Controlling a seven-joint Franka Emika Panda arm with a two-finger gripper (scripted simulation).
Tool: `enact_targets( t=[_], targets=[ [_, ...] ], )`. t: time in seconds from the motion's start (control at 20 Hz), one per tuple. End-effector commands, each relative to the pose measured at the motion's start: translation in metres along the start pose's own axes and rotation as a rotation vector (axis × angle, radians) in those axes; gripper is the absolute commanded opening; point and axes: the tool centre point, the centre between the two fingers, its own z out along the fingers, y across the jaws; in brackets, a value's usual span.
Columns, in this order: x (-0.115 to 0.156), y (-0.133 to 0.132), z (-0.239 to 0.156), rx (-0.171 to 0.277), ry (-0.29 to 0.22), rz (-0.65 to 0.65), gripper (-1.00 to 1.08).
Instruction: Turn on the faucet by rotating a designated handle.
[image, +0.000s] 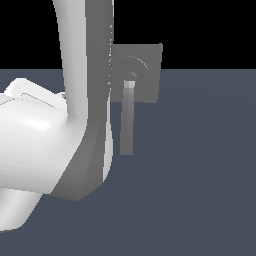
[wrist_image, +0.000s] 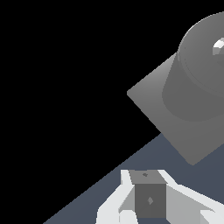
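Faucet (image: 147, 70): a small grey square block, standing upright on edge at the far side of the dark tabletop (image: 200, 175), ring marks on the face turned toward the exterior view. The robot arm (image: 85, 100) covers its edge on the exterior view's left.

Handle (image: 127, 122): long thin straight bar, lighter at the end that meets the hub in the middle of the rings, hanging straight down below the face. Free end lies just beside the arm's lower link; contact cannot be told from here.

Handling, as a judgement: rigid, smooth, hinged at the hub, so it should swing and not lift. Nothing fragile. The smooth faces may let a pad slide. Best purchase is near the free end, far from the pivot, pushing sideways across the bar.

Claw (wrist_image: 148, 205): its fingers (wrist_image: 113, 205) show at the frame's edge in the wrist view with a grey block between them. Probably part of the claw itself, but the view is too close to say; wide or clamped, I cannot tell.
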Motion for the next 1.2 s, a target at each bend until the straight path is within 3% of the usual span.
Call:
enact_targets(
  t=[0.0, 0.3, 0.55, 0.8, 1.15],
  targets=[
    [-0.015, 0.036, -0.014, -0.04, -0.078, -0.158, -1.0],
    [-0.033, 0.105, -0.045, -0.115, -0.224, -0.432, -1.0],
    [-0.038, 0.141, -0.065, -0.152, -0.304, -0.568, -1.0],
    [-0.039, 0.155, -0.073, -0.167, -0.338, -0.623, -1.0],
    [-0.034, 0.161, -0.073, -0.167, -0.338, -0.623, -1.0]
  ],
)
